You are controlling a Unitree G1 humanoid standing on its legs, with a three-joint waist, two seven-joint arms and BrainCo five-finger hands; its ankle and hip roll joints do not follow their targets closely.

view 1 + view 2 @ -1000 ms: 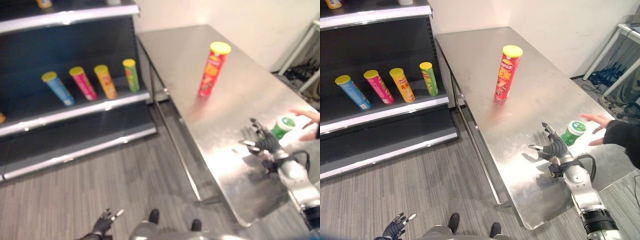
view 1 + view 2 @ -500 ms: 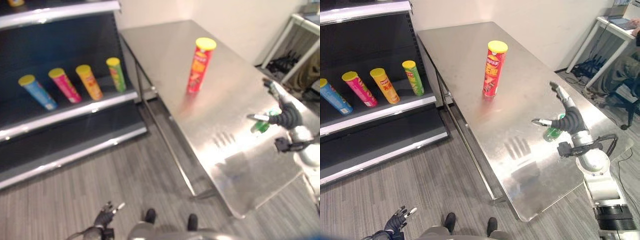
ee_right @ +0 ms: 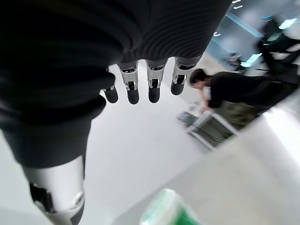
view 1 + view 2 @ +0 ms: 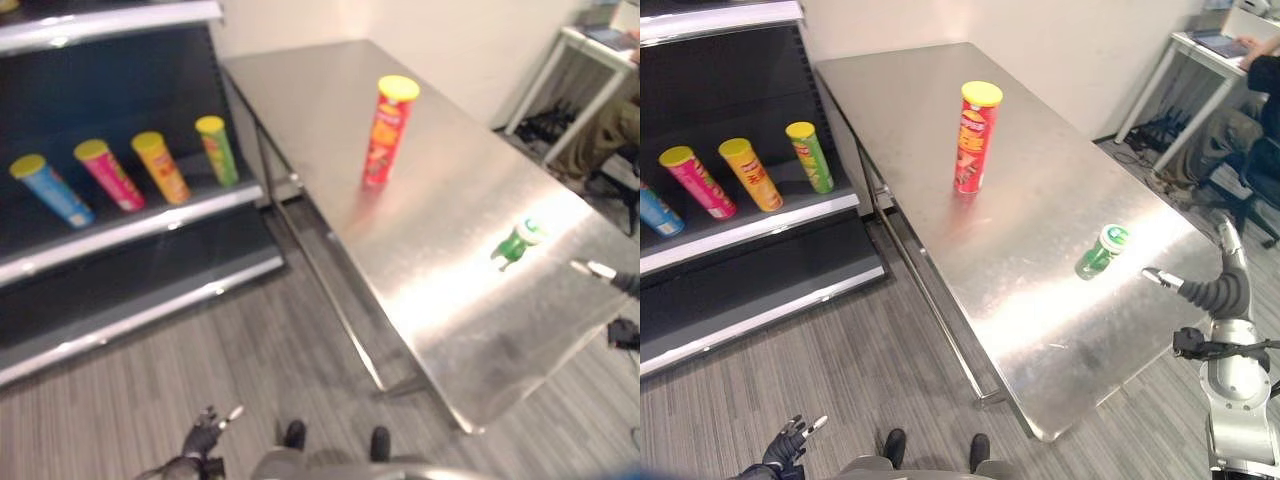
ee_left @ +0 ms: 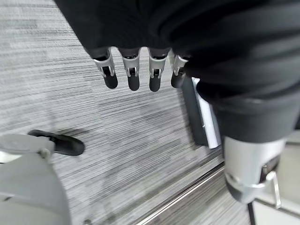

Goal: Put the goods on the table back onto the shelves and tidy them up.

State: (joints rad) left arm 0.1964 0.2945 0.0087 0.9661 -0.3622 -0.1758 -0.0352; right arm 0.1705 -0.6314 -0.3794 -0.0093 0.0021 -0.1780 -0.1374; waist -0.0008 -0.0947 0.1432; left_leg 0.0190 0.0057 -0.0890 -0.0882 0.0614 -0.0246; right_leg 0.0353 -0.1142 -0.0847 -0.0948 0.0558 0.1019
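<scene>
Two goods stand on the steel table [image 4: 1040, 330]: a tall red can with a yellow lid [image 4: 974, 137], upright near the middle, and a small green bottle with a white-green cap [image 4: 1100, 252], closer to the right side and well apart from the can. The right hand [image 4: 1215, 288] is raised beside the right edge of the table, near the green bottle but not touching it; its fingers [image 3: 132, 89] are straight and relaxed, and it grasps nothing (the thumb points toward the bottle). The left hand [image 4: 788, 446] hangs low over the grey floor [image 4: 790, 360], away from the table, with fingers [image 5: 133, 77] loosely extended and nothing in them.

On the dark shelf [image 4: 750, 226] to the left, four cans stand in a row: blue [image 4: 52, 189], pink [image 4: 697, 180], orange [image 4: 751, 173] and green [image 4: 810, 156]. A person [image 3: 225, 96] sits at a white desk [image 4: 1200, 50] in the far right corner.
</scene>
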